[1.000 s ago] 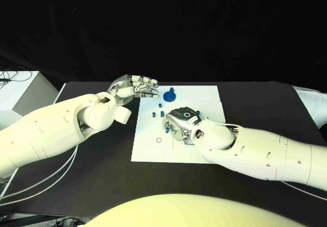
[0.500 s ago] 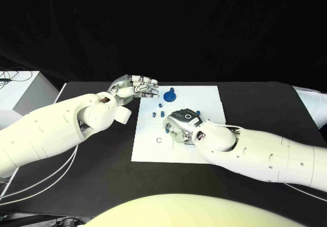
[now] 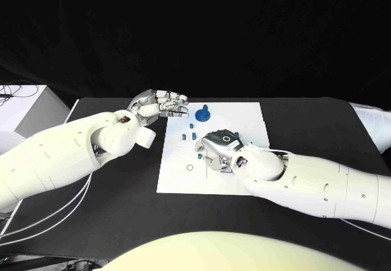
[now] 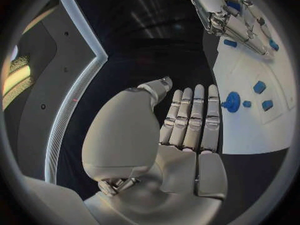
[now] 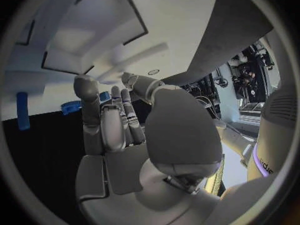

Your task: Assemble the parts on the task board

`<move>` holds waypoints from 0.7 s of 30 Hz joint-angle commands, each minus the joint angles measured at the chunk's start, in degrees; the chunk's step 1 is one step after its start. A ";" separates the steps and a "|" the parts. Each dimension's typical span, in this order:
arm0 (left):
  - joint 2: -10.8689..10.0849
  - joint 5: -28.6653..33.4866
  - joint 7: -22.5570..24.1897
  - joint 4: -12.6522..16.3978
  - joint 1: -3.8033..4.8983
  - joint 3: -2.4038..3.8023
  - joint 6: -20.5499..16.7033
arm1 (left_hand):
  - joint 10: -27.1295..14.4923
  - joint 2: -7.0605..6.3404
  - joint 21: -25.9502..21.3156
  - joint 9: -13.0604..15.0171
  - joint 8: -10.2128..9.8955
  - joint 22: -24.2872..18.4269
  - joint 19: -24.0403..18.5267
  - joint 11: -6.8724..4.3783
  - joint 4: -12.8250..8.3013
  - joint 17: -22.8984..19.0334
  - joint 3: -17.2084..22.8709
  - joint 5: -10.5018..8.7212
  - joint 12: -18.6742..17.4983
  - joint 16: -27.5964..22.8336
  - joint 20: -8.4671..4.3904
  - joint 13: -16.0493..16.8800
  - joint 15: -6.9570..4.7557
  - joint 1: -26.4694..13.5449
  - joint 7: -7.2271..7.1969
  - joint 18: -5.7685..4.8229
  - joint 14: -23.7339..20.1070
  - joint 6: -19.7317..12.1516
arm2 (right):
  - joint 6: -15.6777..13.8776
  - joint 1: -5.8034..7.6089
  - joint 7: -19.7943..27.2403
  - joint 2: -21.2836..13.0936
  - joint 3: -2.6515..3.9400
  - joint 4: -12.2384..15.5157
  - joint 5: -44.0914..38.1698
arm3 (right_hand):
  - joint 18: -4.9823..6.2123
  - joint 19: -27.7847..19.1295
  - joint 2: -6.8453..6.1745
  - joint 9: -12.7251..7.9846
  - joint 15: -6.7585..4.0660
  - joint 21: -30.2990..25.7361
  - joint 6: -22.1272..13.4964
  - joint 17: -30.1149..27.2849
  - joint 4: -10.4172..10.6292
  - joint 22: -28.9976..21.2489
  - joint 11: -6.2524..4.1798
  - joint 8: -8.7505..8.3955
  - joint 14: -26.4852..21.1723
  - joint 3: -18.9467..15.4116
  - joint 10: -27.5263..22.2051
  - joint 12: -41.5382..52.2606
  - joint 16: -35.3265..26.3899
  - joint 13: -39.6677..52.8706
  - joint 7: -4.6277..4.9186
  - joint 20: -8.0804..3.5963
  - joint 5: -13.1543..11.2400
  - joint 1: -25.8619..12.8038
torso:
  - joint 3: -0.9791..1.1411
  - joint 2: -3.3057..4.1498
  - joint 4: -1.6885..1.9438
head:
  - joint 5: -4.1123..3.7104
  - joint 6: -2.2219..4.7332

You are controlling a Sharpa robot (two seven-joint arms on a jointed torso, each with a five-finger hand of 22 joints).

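The white task board (image 3: 183,178) lies mid-table. A round blue part (image 3: 202,116) stands near its far edge, with small blue pieces (image 3: 189,136) beside it. My left hand (image 3: 162,104) hovers off the board's far left corner, fingers side by side and lightly bent, holding nothing. The left wrist view shows that hand (image 4: 187,120), the round blue part (image 4: 231,101) and the board (image 4: 250,132). My right hand (image 3: 217,148) is over the board's middle, fingers pointing down at it. In the right wrist view, blue (image 5: 70,107) shows behind the bent fingers (image 5: 109,120); any grip is hidden.
A white box (image 3: 20,107) stands off the table's left edge and cables (image 3: 49,220) hang below the left arm. Bare black table (image 3: 114,197) lies left of the board. Dark-edged recesses (image 5: 94,55) mark the board under the right hand.
My right hand has opened slightly over the board. The left hand has stayed where it was.
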 commanded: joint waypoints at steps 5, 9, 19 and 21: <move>0.06 0.34 -0.01 0.13 0.02 0.04 1.17 | -0.30 0.07 -0.20 -0.09 0.21 -0.05 0.34 0.12 0.00 0.05 -0.31 -0.11 0.19 0.23 0.09 -0.02 0.09 0.64 0.06 0.33 -0.09 0.31 | -4.49 0.13 0.61 -1.99 0.09 1.81 2.29 | 0.65 -0.98 0.27 -0.55 0.57 -1.94 -1.84 -1.08 0.25 -1.01 0.20 -1.37 0.47 -2.69 -1.63 0.38 -0.78 -0.02 -0.58 0.33 -0.30 1.01 | -0.06 -0.08 -0.02 | -0.53 0.00; 0.10 0.35 0.13 -0.05 0.02 0.04 1.22 | -0.37 0.05 -0.21 -0.10 0.21 -0.10 0.35 0.14 0.01 0.06 -0.34 -0.12 0.20 0.22 0.09 -0.03 0.10 0.62 0.07 0.33 -0.13 0.30 | -4.50 1.03 1.61 -3.98 0.52 3.21 6.44 | 0.57 -0.50 0.52 -0.62 0.38 -1.34 -1.83 -0.50 0.82 -0.57 -0.09 -1.56 0.78 -3.47 -0.02 1.14 -0.25 0.29 -0.29 0.28 -0.22 0.70 | -0.09 -0.14 -0.03 | -0.91 0.00; 0.57 0.46 0.87 -0.76 0.01 0.02 1.23 | -0.24 -0.02 -0.23 -0.15 0.13 -0.24 0.41 0.06 0.07 0.13 -0.45 -0.12 0.39 0.23 0.10 0.01 0.10 0.56 -0.08 0.33 -0.16 0.15 | 6.14 7.03 6.03 -11.36 2.17 2.67 18.14 | 0.01 1.18 0.15 -0.65 -0.13 1.31 -1.74 1.31 2.63 1.17 -0.82 -1.80 1.60 -4.61 3.74 2.44 1.21 0.79 -0.04 -0.08 0.95 -1.12 | -0.39 -0.37 -0.31 | -2.25 0.42; 0.68 0.49 0.97 -0.85 0.01 0.01 1.21 | -0.24 -0.02 -0.23 -0.15 0.13 -0.24 0.41 0.06 0.07 0.13 -0.45 -0.12 0.39 0.23 0.10 0.01 0.10 0.56 -0.08 0.33 -0.16 0.15 | 8.12 7.82 6.56 -12.37 2.31 2.07 18.30 | -0.35 1.96 -0.04 -0.63 -0.19 3.28 -1.74 1.67 2.78 2.45 -0.89 -1.81 1.74 -4.78 3.89 2.42 1.49 0.79 -0.13 -0.12 0.94 -1.28 | -0.44 -0.40 -0.33 | -2.37 0.60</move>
